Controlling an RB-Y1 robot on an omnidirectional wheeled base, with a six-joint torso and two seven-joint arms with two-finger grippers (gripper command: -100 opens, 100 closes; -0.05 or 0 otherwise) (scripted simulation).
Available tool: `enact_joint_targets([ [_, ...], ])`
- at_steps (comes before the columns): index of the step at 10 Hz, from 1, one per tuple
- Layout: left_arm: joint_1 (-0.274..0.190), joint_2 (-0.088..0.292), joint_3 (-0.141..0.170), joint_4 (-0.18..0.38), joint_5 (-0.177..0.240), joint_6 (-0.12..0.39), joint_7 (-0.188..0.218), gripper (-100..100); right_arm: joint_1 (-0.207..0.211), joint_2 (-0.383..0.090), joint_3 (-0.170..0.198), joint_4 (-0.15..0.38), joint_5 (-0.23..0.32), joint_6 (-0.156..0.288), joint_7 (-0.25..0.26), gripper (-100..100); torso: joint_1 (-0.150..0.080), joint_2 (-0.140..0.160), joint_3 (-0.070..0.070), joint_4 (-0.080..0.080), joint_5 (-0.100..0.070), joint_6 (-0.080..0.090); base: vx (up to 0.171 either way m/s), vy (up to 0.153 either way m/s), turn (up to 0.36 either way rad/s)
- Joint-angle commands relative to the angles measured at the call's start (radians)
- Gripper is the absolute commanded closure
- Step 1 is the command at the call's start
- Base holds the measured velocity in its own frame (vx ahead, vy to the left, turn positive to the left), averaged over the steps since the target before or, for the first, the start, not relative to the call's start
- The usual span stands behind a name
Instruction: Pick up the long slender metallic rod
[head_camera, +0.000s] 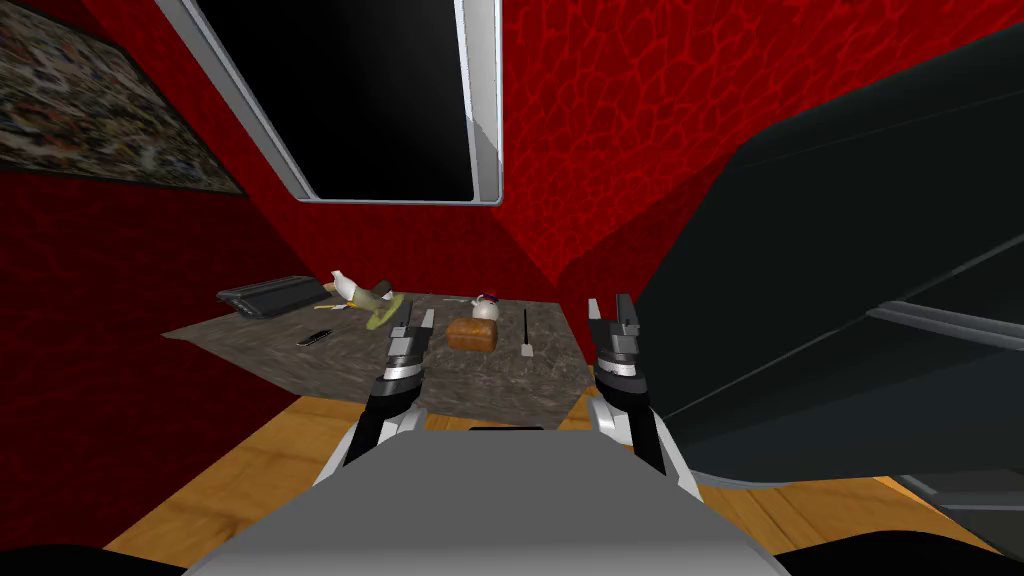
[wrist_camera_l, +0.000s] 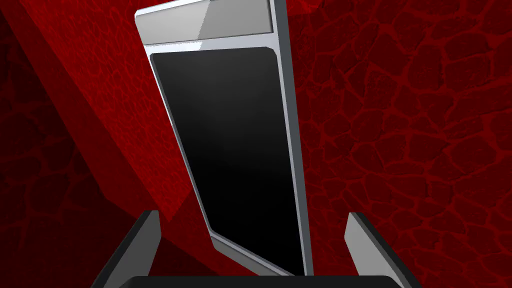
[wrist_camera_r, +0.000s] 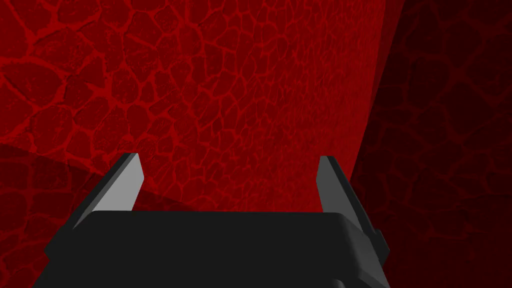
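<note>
1. head view is showing the left claw (head_camera: 414, 320) hanging spread and empty over the bench (head_camera: 250, 345). swinging it rightward is risking a bump into the brown loaf (head_camera: 472, 334), which is sitting between it and the target.
2. the slender dark rod (head_camera: 525, 328) is seemingly lying flat on the bench just right of the loaf, pale end toward me. being so thin, it is likely to be rolling or slipping away if the blades are closing off-centre or catching only its tip.
3. the right claw (head_camera: 610, 308) is hanging spread and empty at the bench's right edge. a careless descent is risking a strike on that edge or on the dark bulky furniture (head_camera: 850, 300) beside it.
4. the rod is lying between both claws, nearer the right one, slightly to its left, touching neither.
</note>
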Motion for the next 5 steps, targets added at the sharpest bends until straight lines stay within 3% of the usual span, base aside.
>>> enact_joint_targets([
  [1,0.0,0.0,0.0,0.0,0.0,0.0,0.0,0,-0.02,-0.036,-0.013,0.023,0.003,0.035,0.027,-100,0.0,0.0,0.0,0.0,0.0,0.0,-0.091,-0.012,0.189],
  [5,0.0,0.0,0.0,0.0,0.0,0.0,0.0,0,-0.089,-0.133,-0.062,0.104,0.013,0.145,0.119,-100,-0.001,0.006,0.004,0.001,0.0,-0.001,-0.104,-0.014,0.273],
])
